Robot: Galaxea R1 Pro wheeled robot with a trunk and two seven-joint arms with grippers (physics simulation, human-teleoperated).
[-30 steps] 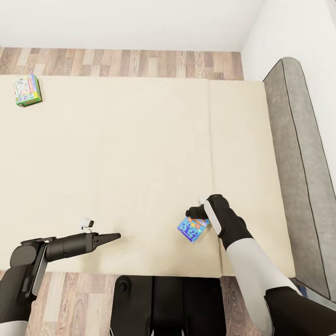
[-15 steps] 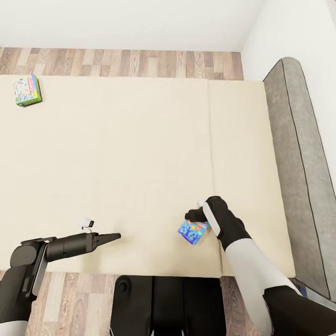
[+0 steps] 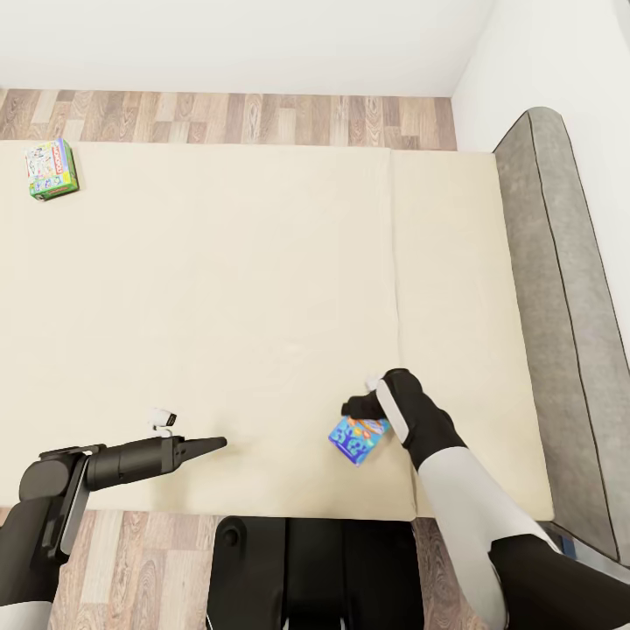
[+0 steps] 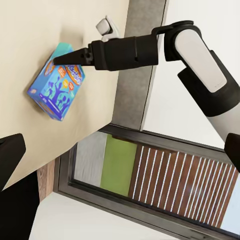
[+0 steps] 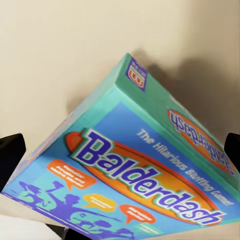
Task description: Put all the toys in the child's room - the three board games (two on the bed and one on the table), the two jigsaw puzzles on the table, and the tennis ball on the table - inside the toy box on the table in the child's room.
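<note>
The small blue board game (image 3: 357,439) is tipped up on the beige bed (image 3: 262,289) near its front edge. My right gripper (image 3: 353,408) is open around it. In the right wrist view its black fingers (image 5: 11,150) flank the "Balderdash" box (image 5: 125,170). The left wrist view shows that gripper's tip (image 4: 57,60) on the box's raised edge (image 4: 56,85). The green-edged Monopoly game (image 3: 51,170) lies flat at the bed's far left corner. My left gripper (image 3: 214,444) hovers open and empty over the front of the mattress. The table, toy box, jigsaw puzzles and tennis ball are out of view.
A grey headboard (image 3: 560,306) runs along the bed's right side against the white wall. Wood-plank floor (image 3: 262,118) lies beyond the far edge. My dark base (image 3: 306,569) stands against the near edge. A dark-framed window (image 4: 150,175) is in the left wrist view.
My right gripper and the blue box have shifted slightly left and towards me, and the box has turned a little. The left arm and the Monopoly box have not moved.
</note>
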